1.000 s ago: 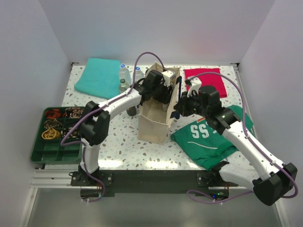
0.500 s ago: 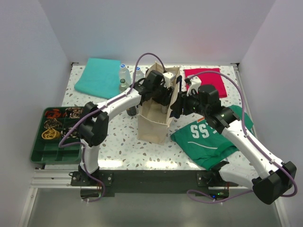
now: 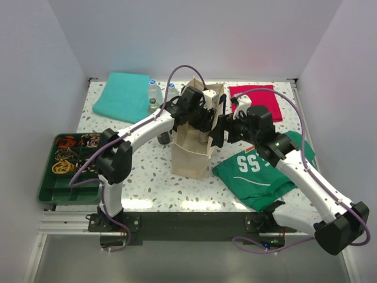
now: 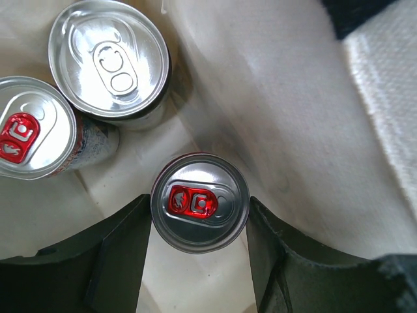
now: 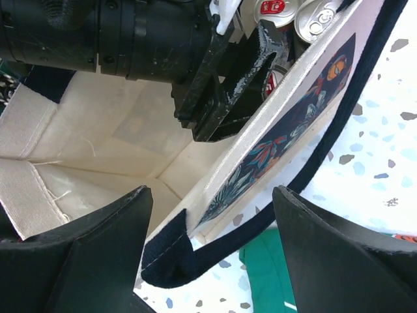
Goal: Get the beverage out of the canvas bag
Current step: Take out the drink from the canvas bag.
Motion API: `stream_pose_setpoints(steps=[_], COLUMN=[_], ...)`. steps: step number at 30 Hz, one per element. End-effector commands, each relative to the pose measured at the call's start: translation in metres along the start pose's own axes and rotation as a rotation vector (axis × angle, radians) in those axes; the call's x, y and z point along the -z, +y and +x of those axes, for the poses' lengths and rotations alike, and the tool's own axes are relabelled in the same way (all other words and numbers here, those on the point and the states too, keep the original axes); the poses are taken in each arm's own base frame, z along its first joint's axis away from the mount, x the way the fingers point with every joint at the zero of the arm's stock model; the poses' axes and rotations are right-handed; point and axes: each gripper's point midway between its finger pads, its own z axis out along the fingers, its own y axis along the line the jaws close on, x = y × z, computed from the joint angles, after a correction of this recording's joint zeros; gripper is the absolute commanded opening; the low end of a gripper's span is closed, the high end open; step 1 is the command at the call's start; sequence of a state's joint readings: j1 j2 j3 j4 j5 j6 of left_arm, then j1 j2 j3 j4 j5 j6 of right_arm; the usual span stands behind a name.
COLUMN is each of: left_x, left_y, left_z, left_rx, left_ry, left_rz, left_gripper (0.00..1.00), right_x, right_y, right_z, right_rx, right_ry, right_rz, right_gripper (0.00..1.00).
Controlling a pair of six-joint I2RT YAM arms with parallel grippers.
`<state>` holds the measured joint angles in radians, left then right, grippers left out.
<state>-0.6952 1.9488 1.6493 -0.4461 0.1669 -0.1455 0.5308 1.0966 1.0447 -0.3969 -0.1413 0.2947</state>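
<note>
Beverage can (image 4: 200, 202), red-tabbed and upright deep inside the canvas bag (image 3: 191, 150), sits pinched between the left gripper's (image 4: 199, 222) fingers (image 4: 124, 254). Two other cans (image 4: 107, 59) crowd one side and the bag wall the other, so straight up looks the only exit. The right gripper (image 5: 210, 215) gapes wide astride the bag's rim, holding nothing, probably placed to steady it.

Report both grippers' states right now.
Left gripper: closed on the red-tab can inside the canvas bag.
Right gripper: open, straddling the bag's rim, gripping nothing.
</note>
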Motion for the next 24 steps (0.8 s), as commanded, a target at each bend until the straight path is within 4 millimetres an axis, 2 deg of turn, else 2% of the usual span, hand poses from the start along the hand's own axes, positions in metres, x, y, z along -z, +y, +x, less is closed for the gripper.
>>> stream_pose_setpoints(steps=[1, 8, 24], left_x=[0.051, 0.062, 0.086], left_y=[-0.018, -0.020, -0.027], left_z=[-0.072, -0.079, -0.098], left_rx=[-0.057, -0.069, -0.081], left_ry=[-0.211, -0.228, -0.268], left_rz=[0.028, 0.023, 0.018], left_gripper=[0.00, 0.00, 0.00], right_x=[0.017, 0.026, 0.021], right_y=[0.006, 0.003, -0.003], right_z=[-0.032, -0.040, -0.038], right_rx=[0.014, 0.018, 0.011], right_ry=[-0.131, -0.190, -0.199], right_rz=[0.000, 0.021, 0.047], right_gripper=[0.80, 0.81, 0.82])
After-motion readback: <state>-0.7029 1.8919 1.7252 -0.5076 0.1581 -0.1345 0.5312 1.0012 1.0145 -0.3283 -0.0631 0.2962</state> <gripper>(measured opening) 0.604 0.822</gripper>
